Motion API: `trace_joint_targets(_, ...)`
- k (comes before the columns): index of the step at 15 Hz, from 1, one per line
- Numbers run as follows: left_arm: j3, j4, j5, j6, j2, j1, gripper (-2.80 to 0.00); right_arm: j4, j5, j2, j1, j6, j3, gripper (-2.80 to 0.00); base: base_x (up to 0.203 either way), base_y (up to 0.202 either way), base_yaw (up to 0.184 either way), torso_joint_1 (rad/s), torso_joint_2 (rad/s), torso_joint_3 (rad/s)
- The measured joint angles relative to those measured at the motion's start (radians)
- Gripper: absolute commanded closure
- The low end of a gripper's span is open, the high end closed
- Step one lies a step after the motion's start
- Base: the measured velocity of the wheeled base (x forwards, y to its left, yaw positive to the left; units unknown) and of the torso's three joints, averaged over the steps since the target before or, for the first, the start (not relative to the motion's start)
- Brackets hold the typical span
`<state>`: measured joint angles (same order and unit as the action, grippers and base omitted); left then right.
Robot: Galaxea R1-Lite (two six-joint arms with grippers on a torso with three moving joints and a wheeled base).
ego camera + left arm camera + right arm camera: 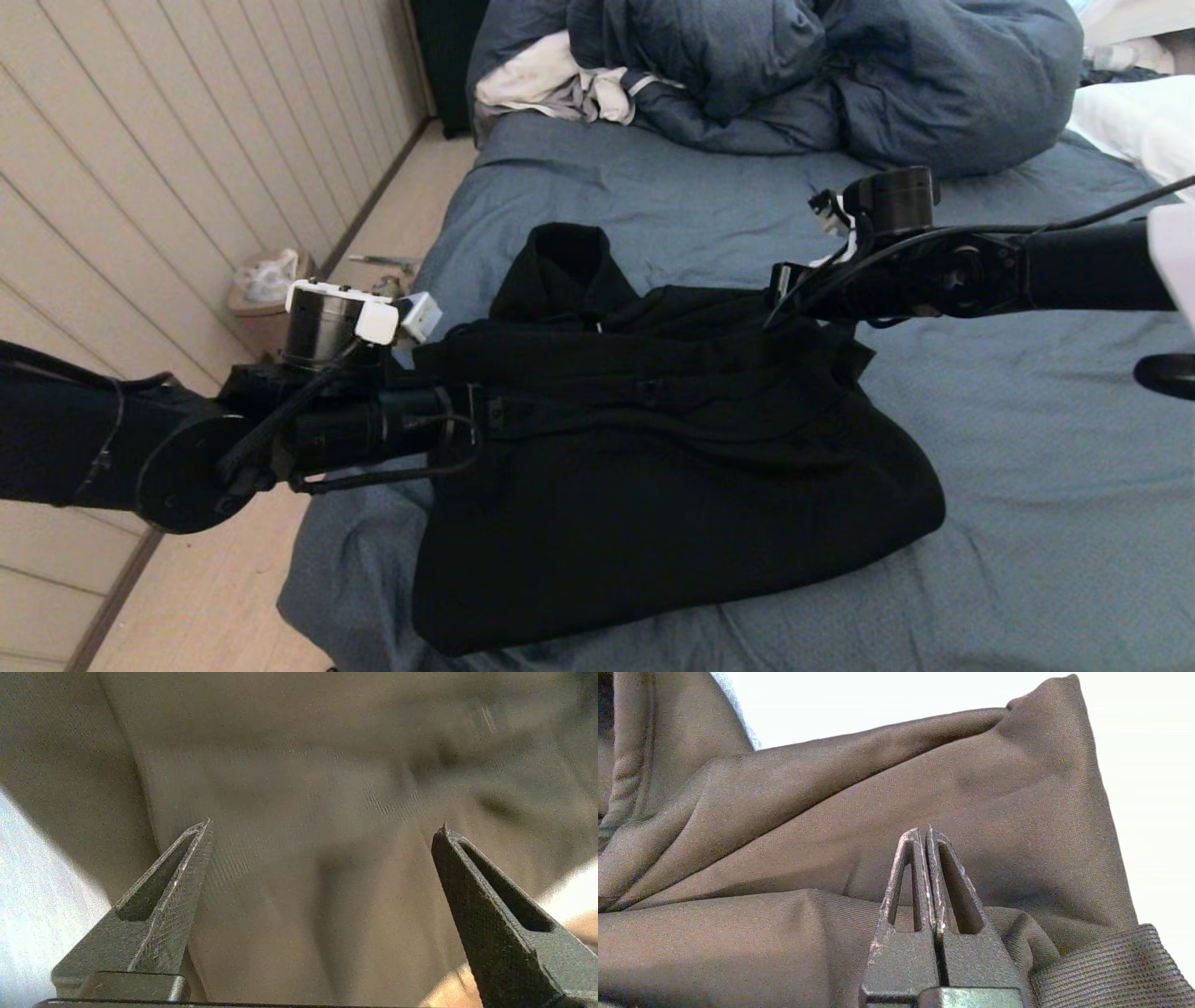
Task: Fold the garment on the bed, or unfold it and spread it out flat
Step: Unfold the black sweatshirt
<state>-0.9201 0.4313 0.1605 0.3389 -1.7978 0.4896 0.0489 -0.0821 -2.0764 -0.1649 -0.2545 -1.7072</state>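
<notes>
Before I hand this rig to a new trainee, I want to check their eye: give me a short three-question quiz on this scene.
1. True or false: the left gripper is open.
2. What lies bunched at the far end of the bed? A) dark blue duvet B) a suitcase C) a laptop
3. Fill in: the right gripper is ____, over the black garment.

Key: 1 true; 2 A; 3 shut.
</notes>
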Motion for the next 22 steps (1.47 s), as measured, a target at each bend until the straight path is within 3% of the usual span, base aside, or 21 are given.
trace_joint_targets(3, -0.03, 0.066, 0.007, -0.004, -0.067, -0.065, -2.8, 0.0, 0.0, -0.005, 0.002, 0.001, -0.006, 0.0, 0.0, 0.0, 0.0, 0.0, 0.0, 0.0)
trace_joint_targets(11, -0.034, 0.077, 0.013, -0.002, -0.115, -0.089, -2.8, 0.0, 0.0, -0.016, 0.003, 0.001, -0.011, 0.0, 0.0, 0.0, 0.0, 0.0, 0.0, 0.0)
trace_joint_targets(12, -0.026, 0.078, 0.013, 0.0, -0.115, -0.082, 0.0, 0.0, 0.0, -0.016, 0.003, 0.001, -0.011, 0.0, 0.0, 0.0, 0.0, 0.0, 0.0, 0.0)
trace_joint_targets(22, 0.037, 0.067, 0.034, 0.02, -0.023, -0.059, 0.0, 0.003, 0.0, -0.02, 0.007, 0.003, -0.023, 0.0, 0.0, 0.0, 0.0, 0.0, 0.0, 0.0)
